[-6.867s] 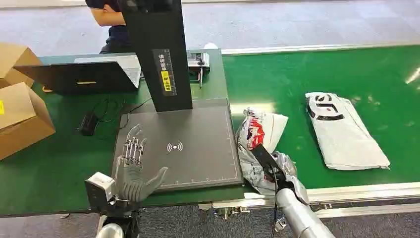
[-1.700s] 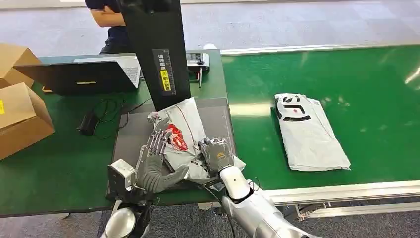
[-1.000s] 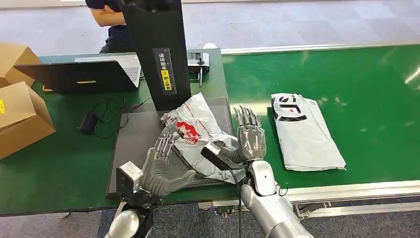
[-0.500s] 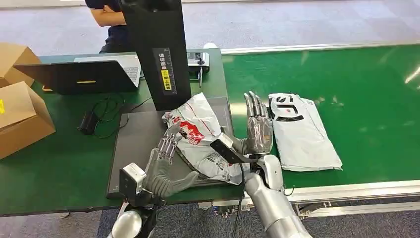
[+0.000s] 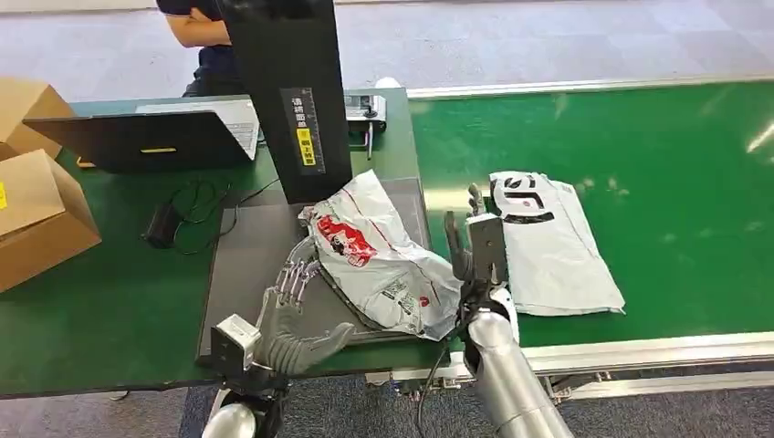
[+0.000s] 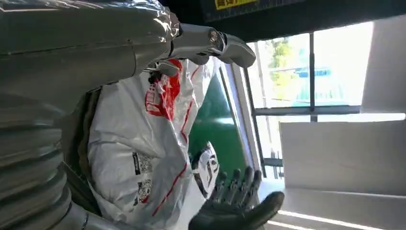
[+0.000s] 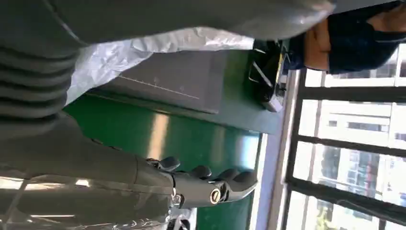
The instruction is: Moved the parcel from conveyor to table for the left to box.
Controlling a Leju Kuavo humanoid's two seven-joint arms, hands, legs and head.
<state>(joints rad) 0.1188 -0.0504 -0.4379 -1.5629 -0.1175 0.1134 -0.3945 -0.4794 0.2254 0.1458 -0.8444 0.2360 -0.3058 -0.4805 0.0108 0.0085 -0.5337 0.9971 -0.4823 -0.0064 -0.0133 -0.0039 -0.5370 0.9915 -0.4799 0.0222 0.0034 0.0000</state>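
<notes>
Parcel [image 5: 379, 260]: white-grey plastic mailer with red print, crumpled, lying on the dark scanner pad [image 5: 251, 265] on the green table [image 5: 100, 301], one end near the black upright column [image 5: 292, 100], other end overhanging the pad's right edge beside the conveyor. Left hand [image 5: 290, 315]: fingers apart and extended, palm toward the parcel, fingertips at or under its left edge; no closed grasp visible; same hand large in the left wrist view [image 6: 86, 57], parcel [image 6: 143, 158] just beyond it. Right hand [image 5: 476, 251]: upright on edge, fingers straight and apart, holding nothing, between the parcel and a second mailer, just beside the parcel's right end; also seen in the left wrist view [image 6: 234, 206], spread and empty. Second mailer [image 5: 548, 242]: white with black marking, flat on the green conveyor belt [image 5: 657, 155]. Laptop [image 5: 151, 137], cable and adapter [image 5: 164, 224], cardboard boxes [image 5: 36, 201] on the table's left side. Person [image 5: 205, 36] behind the table, arms folded.
</notes>
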